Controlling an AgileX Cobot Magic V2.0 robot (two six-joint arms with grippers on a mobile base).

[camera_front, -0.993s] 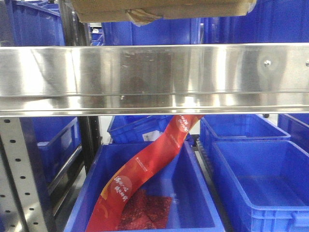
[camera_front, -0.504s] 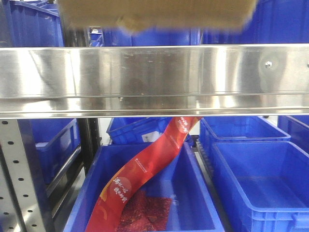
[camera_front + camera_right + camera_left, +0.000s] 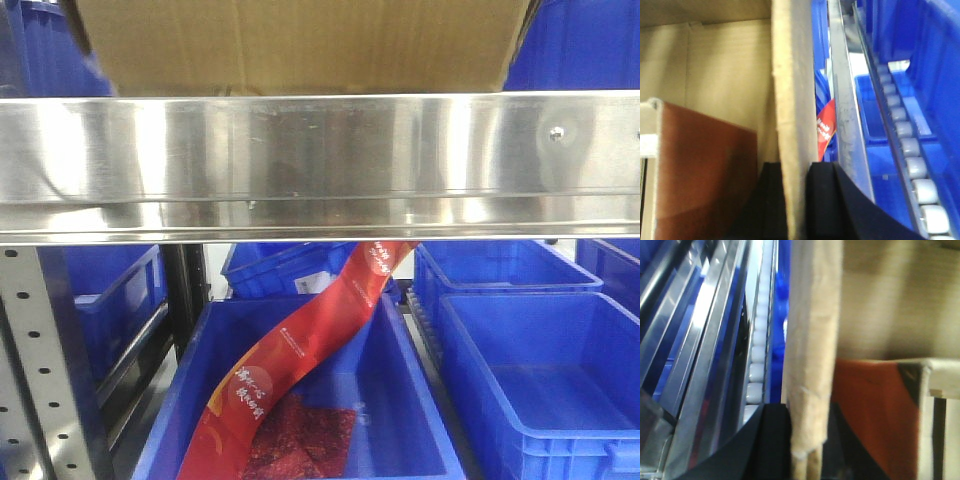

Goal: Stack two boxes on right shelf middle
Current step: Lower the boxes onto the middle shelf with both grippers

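The only print stands on the red banner point(image 3: 300, 360) that hangs down into the blue bin point(image 3: 400, 420). It carries white Chinese characters near its top end and again near its lower end, probably a slogan, too small and blurred to read. The cardboard box point(image 3: 300, 45) bears no print.

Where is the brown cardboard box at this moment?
In the front view the box is at top centre, directly above the shelf's steel front beam, with blue bins below.
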